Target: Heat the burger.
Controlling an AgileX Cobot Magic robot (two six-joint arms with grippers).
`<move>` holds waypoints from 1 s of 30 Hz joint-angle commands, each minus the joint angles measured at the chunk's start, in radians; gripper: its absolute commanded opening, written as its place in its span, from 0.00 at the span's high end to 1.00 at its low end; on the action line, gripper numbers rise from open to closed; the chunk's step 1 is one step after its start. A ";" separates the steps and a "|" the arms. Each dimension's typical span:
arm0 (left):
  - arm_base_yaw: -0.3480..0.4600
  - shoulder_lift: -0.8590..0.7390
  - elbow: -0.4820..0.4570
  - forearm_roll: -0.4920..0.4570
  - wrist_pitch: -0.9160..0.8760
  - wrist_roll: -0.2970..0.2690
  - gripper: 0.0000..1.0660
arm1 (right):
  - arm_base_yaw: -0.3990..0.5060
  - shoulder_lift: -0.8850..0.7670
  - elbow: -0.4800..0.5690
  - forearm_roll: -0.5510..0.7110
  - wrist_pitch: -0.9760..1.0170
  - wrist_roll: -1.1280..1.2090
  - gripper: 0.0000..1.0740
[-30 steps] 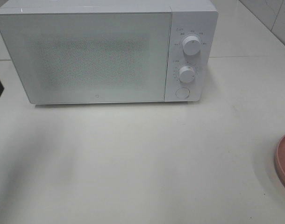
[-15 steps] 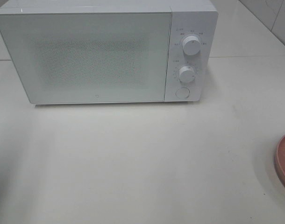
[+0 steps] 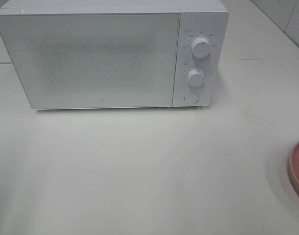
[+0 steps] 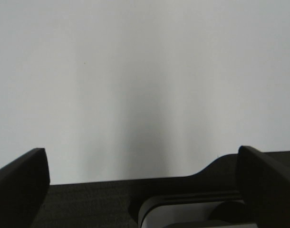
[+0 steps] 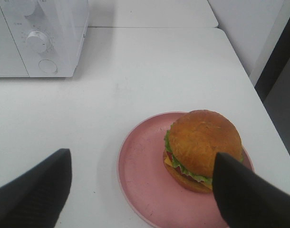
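No text can be read clearly. The microwave (image 3: 110, 54) carries small grey markings around its upper knob (image 3: 201, 48) and lower knob (image 3: 195, 78), too small and blurred to make out. A tiny round logo sits low on its door (image 3: 90, 58), also illegible.

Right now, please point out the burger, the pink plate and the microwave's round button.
burger (image 5: 204, 142), right wrist view, top of the bun.
pink plate (image 5: 140, 166), right wrist view, bare surface beside the burger.
round button (image 3: 190, 97), exterior high view, button centre.
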 commanded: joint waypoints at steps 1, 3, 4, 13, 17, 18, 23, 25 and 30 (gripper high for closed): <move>0.002 -0.093 0.010 -0.006 -0.021 0.014 0.08 | -0.005 -0.024 0.001 0.000 -0.006 0.005 0.29; 0.002 -0.147 0.010 0.000 -0.021 0.014 0.08 | -0.005 -0.024 0.001 0.000 -0.006 0.005 0.29; 0.002 -0.172 0.010 0.000 -0.021 0.014 0.08 | -0.005 -0.024 0.001 0.000 -0.006 0.005 0.29; 0.002 -0.387 0.010 -0.039 -0.025 0.006 0.08 | -0.005 -0.024 0.001 0.000 -0.006 0.005 0.29; 0.008 -0.451 0.010 -0.038 -0.025 0.006 0.08 | -0.005 -0.024 0.001 0.000 -0.006 0.005 0.29; 0.022 -0.493 0.010 -0.037 -0.025 0.006 0.08 | -0.005 -0.024 0.001 0.000 -0.006 0.005 0.29; 0.057 -0.587 0.010 -0.036 -0.026 0.006 0.08 | -0.005 -0.024 0.001 0.000 -0.006 0.005 0.29; 0.069 -0.598 0.010 -0.037 -0.024 0.006 0.08 | -0.005 -0.024 0.001 0.000 -0.006 0.005 0.29; 0.081 -0.594 0.012 -0.039 -0.024 0.006 0.08 | -0.005 -0.019 0.001 0.000 -0.006 0.005 0.29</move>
